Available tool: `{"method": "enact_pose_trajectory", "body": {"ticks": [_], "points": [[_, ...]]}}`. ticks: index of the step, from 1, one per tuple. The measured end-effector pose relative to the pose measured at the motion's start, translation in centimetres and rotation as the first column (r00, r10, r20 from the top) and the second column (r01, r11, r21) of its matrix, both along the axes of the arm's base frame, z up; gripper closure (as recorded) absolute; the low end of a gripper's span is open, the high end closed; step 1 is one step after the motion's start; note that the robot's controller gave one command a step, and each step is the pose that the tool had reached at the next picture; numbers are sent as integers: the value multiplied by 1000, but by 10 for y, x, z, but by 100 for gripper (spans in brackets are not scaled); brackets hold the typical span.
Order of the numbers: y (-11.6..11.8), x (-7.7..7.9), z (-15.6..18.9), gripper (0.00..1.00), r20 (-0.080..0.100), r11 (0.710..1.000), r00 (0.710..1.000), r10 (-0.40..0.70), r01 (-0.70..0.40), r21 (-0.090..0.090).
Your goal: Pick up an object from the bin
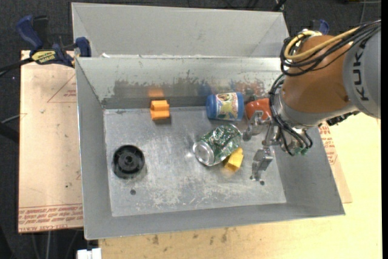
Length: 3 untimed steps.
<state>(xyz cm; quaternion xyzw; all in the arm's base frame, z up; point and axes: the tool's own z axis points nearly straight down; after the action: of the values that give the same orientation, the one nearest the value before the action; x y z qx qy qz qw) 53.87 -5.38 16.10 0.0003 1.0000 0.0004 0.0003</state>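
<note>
The crushed green can (216, 144) and yellow block (233, 159) crowded my gripper (260, 176) on its left, while bare bin floor (176, 185) lay open toward the black wheel (128, 162).

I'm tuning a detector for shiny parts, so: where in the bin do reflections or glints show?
Camera view: the orange block is faintly mirrored on the bin's back wall just above it. The crushed green can at the centre glints brightly on its silver end. The black disc at the left shows no glare, only even, soft light and little shadow.

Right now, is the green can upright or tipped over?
Tipped: the green can lies crumpled on its side, its silver end facing left.
</note>
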Motion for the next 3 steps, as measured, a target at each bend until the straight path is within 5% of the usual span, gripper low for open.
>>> {"method": "enact_pose_trajectory", "body": {"ticks": [1,2,3], "points": [[4,4,-48,0,5,997,997,-80,80,0],[3,0,-53,0,-9,996,996,-91,91,0],[3,6,-26,0,5,998,998,-62,62,0]]}}
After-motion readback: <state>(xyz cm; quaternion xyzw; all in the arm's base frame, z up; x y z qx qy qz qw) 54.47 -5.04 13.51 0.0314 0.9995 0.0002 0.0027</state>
